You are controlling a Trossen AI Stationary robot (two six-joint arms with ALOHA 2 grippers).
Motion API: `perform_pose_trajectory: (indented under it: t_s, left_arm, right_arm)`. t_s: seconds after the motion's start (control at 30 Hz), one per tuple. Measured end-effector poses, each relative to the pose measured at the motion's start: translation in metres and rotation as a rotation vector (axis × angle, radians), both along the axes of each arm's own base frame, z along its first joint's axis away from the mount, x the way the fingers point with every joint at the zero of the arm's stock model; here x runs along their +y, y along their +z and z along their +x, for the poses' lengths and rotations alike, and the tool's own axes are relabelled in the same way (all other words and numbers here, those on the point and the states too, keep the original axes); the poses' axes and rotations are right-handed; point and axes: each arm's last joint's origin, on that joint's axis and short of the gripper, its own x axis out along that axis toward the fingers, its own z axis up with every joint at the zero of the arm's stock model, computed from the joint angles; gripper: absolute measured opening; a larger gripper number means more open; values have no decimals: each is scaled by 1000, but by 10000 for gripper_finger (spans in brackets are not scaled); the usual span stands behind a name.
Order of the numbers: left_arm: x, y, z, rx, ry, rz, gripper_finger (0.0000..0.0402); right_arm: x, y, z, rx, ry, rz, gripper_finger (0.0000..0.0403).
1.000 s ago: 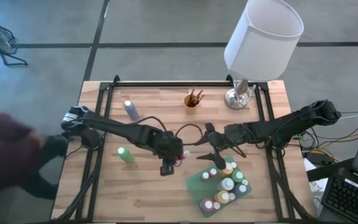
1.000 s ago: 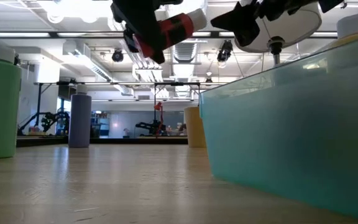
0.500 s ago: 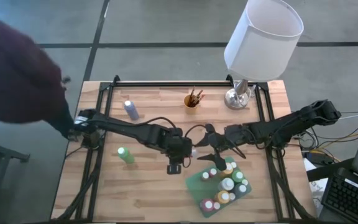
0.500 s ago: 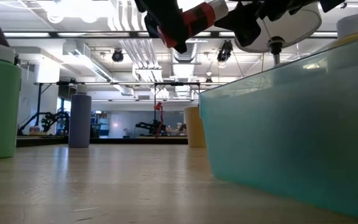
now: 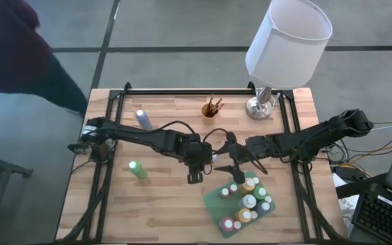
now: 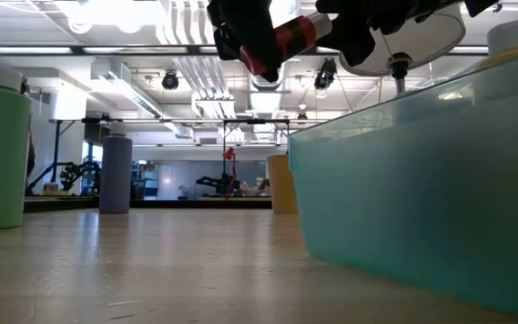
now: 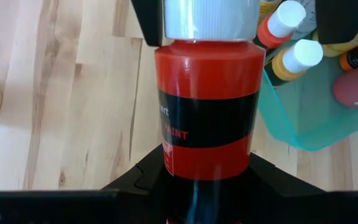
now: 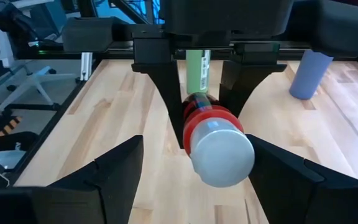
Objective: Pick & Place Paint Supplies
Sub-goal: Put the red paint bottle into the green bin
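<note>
A red paint bottle (image 7: 207, 106) with a black label and a white cap (image 8: 221, 155) hangs above the table's middle, with my left gripper (image 5: 203, 163) shut on it. Its cap points at my right gripper (image 5: 224, 162). That gripper is open, with one finger (image 8: 114, 177) on each side of the cap and a gap showing on only one side. A green tub (image 5: 213, 203) near the front right holds several white-capped bottles. A green bottle (image 5: 137, 169) and a bluish one (image 5: 143, 120) stand upright on their bases on the left. A yellow cup (image 5: 210, 109) holds dark brushes. My left gripper pinches the red bottle's body near its bottom end (image 7: 207, 165) between its two fingers (image 8: 166, 93). The fingers slant down from above, one on each side of the bottle. The bottle is lifted clear of the table and lies almost level, its cap end slightly raised.
A white-shaded lamp (image 5: 284, 47) on a silver base (image 5: 260, 105) stands at the far right. A person in dark clothing (image 5: 19, 47) is beyond the table's far left corner. Bare wood lies between the green bottle and the tub.
My left gripper has carried the red bottle toward the table's right and a little up, bringing its cap between my right gripper's fingers. The bottle has stayed clear of the table. The person at the table's left has moved from the near side toward the far side.
</note>
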Motion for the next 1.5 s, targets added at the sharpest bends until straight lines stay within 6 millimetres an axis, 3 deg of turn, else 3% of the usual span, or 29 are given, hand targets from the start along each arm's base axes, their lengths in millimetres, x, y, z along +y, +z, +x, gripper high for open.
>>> perform_pose_trajectory:
  t_s: [0.2,0.7,1.1,1.5]
  left_arm:
    - [1,0,0,-1,-7,-5,138]
    - [0,0,0,3,-45,-13,138]
    - [0,1,0,-3,-66,-1,156]
    - [1,9,-4,-6,-112,51,233]
  right_arm:
    - [0,0,0,-4,-4,-8,242]
    - [-1,1,1,-16,-8,-18,113]
    - [-2,1,1,-20,-9,-21,118]
    - [-2,2,1,-24,-2,-33,112]
